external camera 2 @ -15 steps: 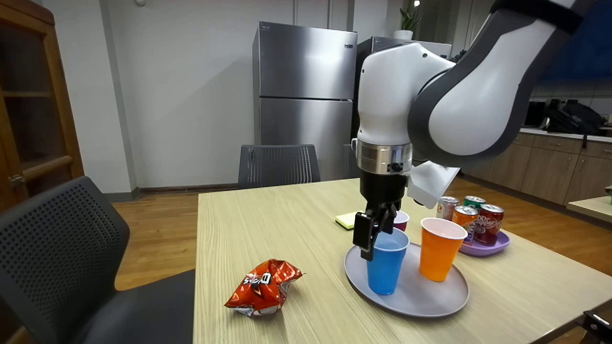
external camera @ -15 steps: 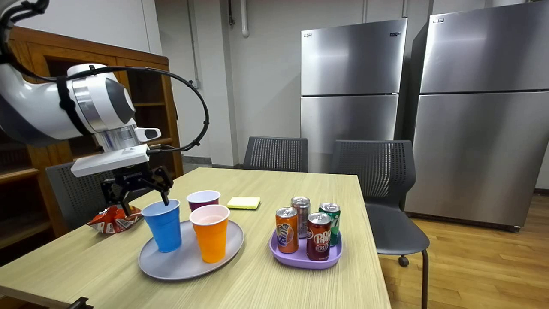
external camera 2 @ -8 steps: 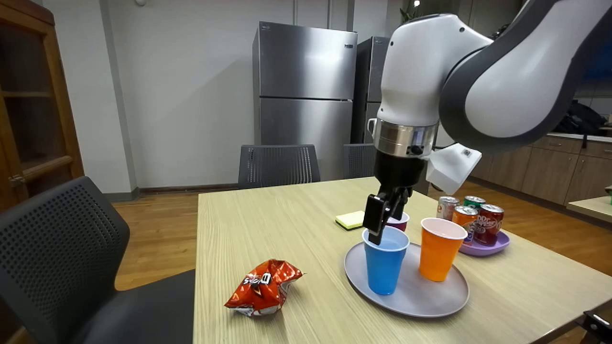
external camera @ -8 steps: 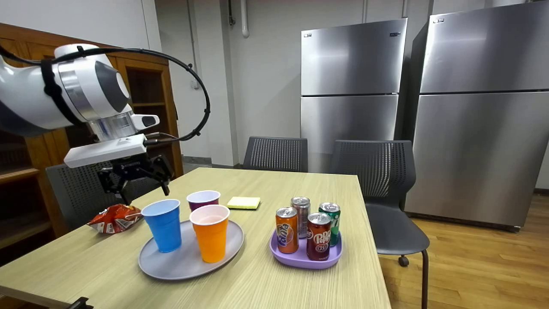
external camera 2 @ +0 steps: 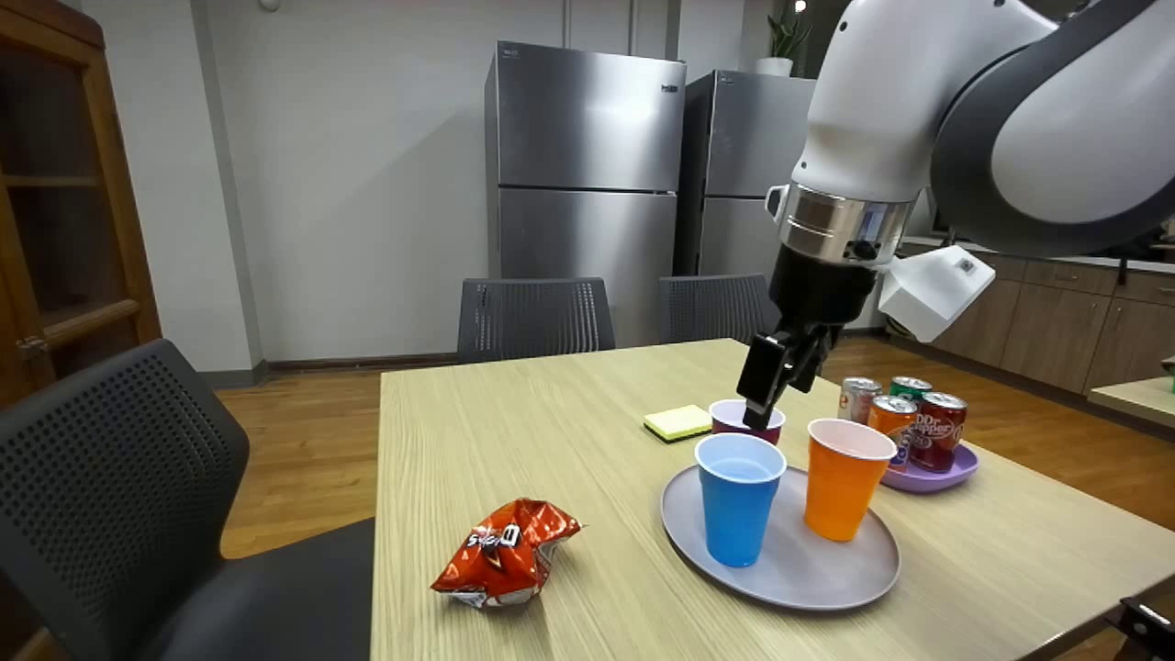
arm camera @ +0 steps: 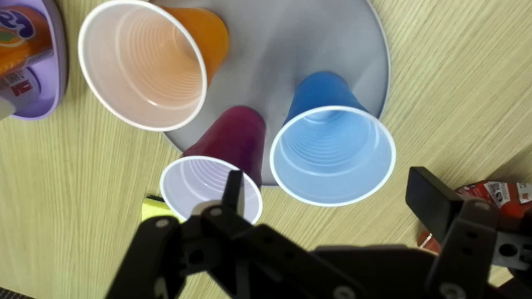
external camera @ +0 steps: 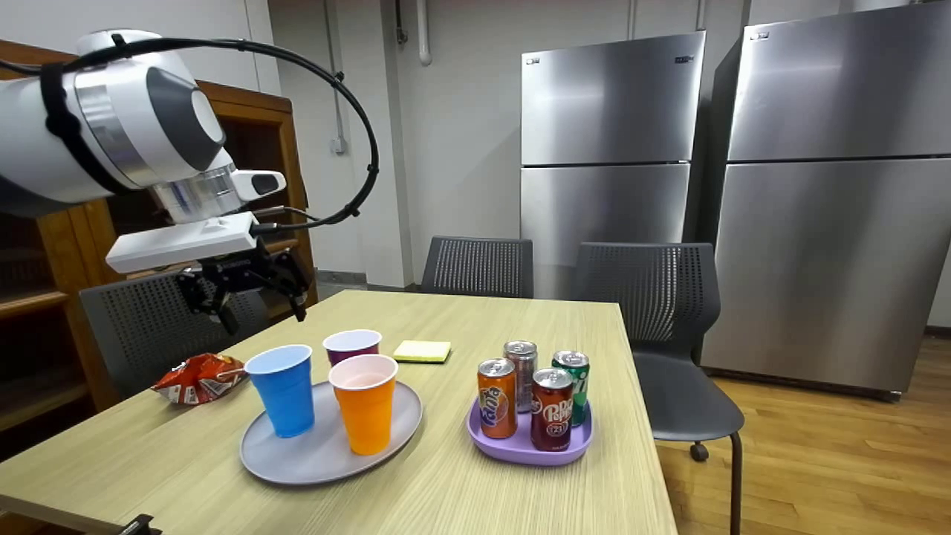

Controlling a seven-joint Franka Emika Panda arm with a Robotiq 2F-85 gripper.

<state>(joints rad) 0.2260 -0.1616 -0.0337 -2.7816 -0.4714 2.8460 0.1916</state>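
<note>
My gripper [arm camera: 327, 182] is open, with nothing between its fingers. It hangs in the air above the cups, as both exterior views show. A blue cup [external camera 2: 737, 514] stands upright on a grey plate [external camera: 327, 468] below it, apart from the fingers. Beside it on the plate is an orange cup [external camera: 364, 409]. A dark purple cup [arm camera: 237, 137] stands near them, its base over the plate's edge area in the wrist view; a finger covers part of its rim there. All three cups look upright, and no contents show in the blue or orange one.
A red chip bag [external camera 2: 509, 555] lies near the table edge. A yellow sponge [external camera: 422, 351] sits behind the cups. Several soda cans stand on a purple tray [external camera: 527, 455]. Chairs [external camera: 646, 334] surround the table [external camera: 475, 312].
My gripper has risen away from the blue cup, moving up and rightward in an exterior view. It stayed open. The cups, plate and bag kept their places.
</note>
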